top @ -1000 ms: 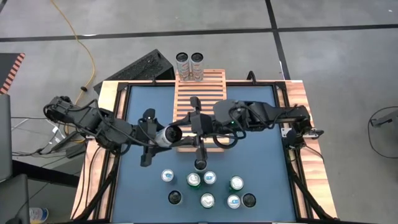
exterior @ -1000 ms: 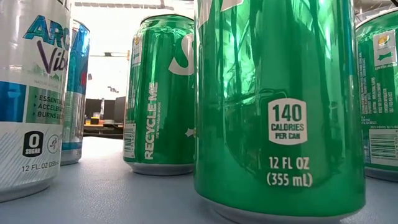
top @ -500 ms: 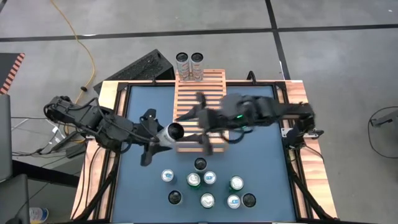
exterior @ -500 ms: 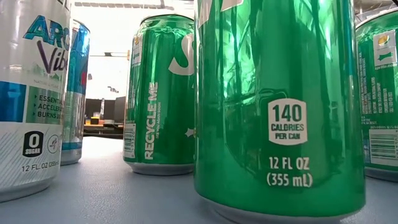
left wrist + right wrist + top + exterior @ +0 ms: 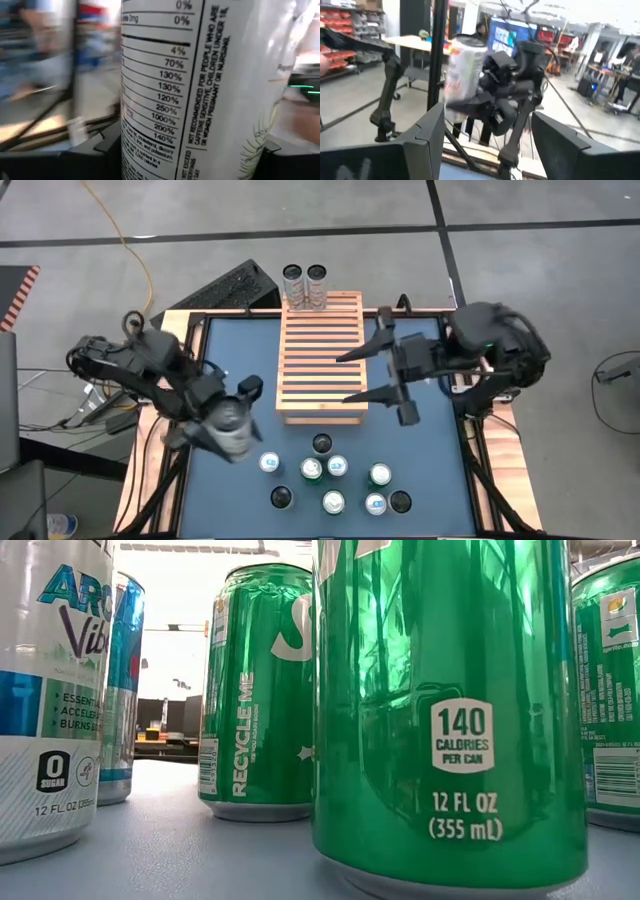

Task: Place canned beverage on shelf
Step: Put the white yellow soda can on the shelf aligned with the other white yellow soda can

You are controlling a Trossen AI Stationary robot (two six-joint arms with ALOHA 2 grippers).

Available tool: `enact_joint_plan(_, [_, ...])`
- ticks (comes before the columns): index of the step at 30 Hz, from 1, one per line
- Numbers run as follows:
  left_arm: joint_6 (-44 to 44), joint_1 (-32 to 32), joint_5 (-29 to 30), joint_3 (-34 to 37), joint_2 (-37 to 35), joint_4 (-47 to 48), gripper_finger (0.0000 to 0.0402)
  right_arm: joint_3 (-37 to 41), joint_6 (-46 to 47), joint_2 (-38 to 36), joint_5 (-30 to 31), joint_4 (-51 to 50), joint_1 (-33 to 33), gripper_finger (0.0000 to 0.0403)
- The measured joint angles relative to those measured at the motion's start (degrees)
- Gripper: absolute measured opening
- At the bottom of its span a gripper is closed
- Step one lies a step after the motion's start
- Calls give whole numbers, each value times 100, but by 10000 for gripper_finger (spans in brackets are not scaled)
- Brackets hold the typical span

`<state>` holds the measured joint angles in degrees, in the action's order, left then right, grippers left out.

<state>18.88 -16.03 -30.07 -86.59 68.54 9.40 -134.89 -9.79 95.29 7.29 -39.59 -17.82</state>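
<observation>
Shelf (image 5: 320, 355) slats left bare, far end blocked by two cans (image 5: 304, 286), near tabletop (image 5: 430, 450) crowded by can cluster (image 5: 333, 480)

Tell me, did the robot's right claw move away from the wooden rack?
Yes. The right gripper, open and empty, was over the shelf near the left gripper's can; now it sits off the shelf's right edge.

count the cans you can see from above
12: two upright at the shelf's far end, nine loose on the blue table near its front edge, one held in the left pincer. None looks hidden.
</observation>
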Motion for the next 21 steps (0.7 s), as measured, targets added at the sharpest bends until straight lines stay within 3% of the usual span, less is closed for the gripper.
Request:
enact_joint_plan(2, [321, 250, -876, -15, 41, -426, 235, 4, -107, 18, -2, 54, -30, 248])
enact_joint_plan(5, [605, 485, -1653, -13, 169, -939, 235, 20, -143, 187, -1, 277, -56, 248])
enact_joint_plan(12, [899, 792, -2726, -11, 465, -1316, 235, 15, -424, 420, 106, 934, -61, 250])
enact_joint_plan(21, [1229, 847, -3442, -7, 1084, -1303, 248, 17, -422, 561, 221, 917, -107, 272])
